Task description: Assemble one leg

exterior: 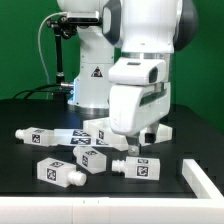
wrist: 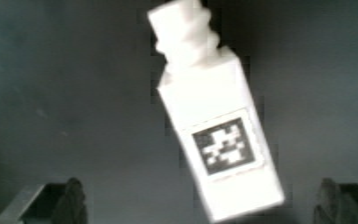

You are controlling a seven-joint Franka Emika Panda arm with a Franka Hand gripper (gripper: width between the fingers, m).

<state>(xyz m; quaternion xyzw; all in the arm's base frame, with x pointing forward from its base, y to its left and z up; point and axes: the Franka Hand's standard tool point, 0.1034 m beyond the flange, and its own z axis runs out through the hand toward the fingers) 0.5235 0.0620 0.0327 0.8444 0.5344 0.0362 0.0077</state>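
The jaws' dark fingertips (wrist: 59,203) sit closest in the wrist view, spread wide and holding nothing. The leg (wrist: 213,128) lies flat on the dark surface (wrist: 51,90) between them, tag upward, apparently lined up for a grasp.

No readable words, brands or numbers on my feeds. Signs only: a black warning triangle (exterior: 97,72) on the white arm base (exterior: 88,92), its symbol too small to make out. The wrist view shows a square black-and-white tag (wrist: 227,150) on the leg (wrist: 208,105). In the exterior view the same kind of tags sit on the other legs (exterior: 60,171) on the table. They are patterns, not characters.
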